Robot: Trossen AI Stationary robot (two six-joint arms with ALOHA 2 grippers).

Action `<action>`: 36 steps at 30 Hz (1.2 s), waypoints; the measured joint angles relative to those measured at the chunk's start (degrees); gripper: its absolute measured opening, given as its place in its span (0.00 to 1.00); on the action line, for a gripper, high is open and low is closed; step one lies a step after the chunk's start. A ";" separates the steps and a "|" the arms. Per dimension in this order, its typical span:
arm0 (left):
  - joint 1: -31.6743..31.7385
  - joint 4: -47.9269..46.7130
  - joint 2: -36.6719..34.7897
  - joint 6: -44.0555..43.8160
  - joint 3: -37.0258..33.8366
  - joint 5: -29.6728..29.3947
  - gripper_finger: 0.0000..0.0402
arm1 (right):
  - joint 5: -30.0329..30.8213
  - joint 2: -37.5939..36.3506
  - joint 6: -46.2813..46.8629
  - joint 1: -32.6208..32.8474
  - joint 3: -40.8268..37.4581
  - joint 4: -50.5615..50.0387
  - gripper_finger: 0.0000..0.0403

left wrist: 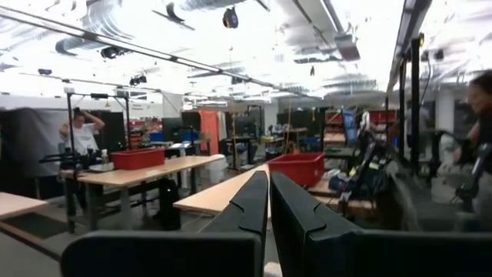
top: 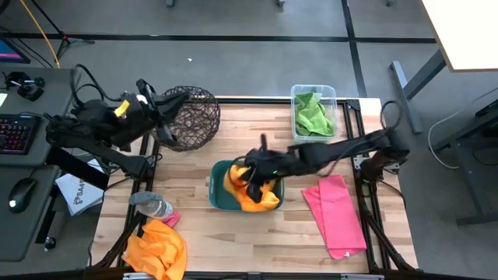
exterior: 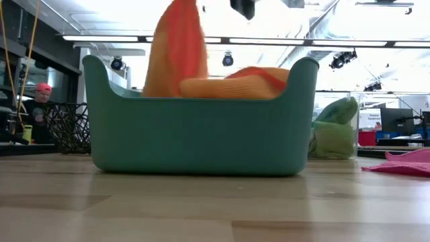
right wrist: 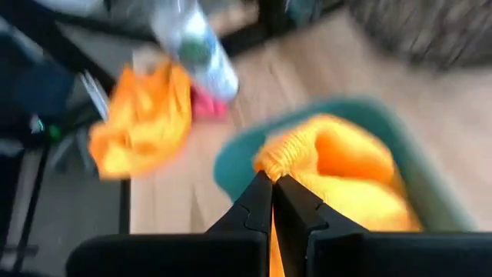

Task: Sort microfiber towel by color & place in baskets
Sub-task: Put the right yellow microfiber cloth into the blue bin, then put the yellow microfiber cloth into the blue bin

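- orange cloth is seen heaped at the table's front left corner, with a clear plastic bottle lying just behind it and a scrap of pink cloth showing beside the bottle.
- dark wire-mesh basket is set at the back left of the wooden table; the left gripper is held just beside its rim, raised off the table, its two fingers pressed almost together with nothing between them.
- teal tub is placed near the table's middle; an orange towel is bundled inside it.
- one end of that orange towel is pulled up above the tub, as shown in the low view, where it rises well over the teal wall.
- right gripper is reached across from the right side and held over the tub, its fingers pinched tight on a bunched fold of the orange towel.
- clear bin is set at the back right, with a lime green towel crumpled inside.
- pink towel is laid flat on the table at the front right, apart from all three containers.
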 joint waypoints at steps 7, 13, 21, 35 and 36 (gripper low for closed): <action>-0.02 -0.42 -0.64 -1.48 0.00 0.20 0.01 | -1.63 7.31 2.54 -0.15 -5.04 -0.16 0.00; -0.02 -1.81 -0.47 -4.96 0.00 0.81 0.01 | -7.79 9.51 3.83 -1.65 -5.06 -0.37 0.11; -3.74 -3.82 2.82 -3.85 0.02 2.22 0.08 | -9.34 4.43 -5.75 -2.24 -5.04 -2.27 0.54; -7.54 -24.00 14.47 -23.13 6.36 16.35 0.29 | -8.25 -7.41 -9.84 -4.26 -5.04 -23.10 0.83; -7.54 -29.97 16.69 -25.42 8.67 19.07 0.30 | -8.00 -8.47 -10.11 -4.26 -5.04 -24.52 0.83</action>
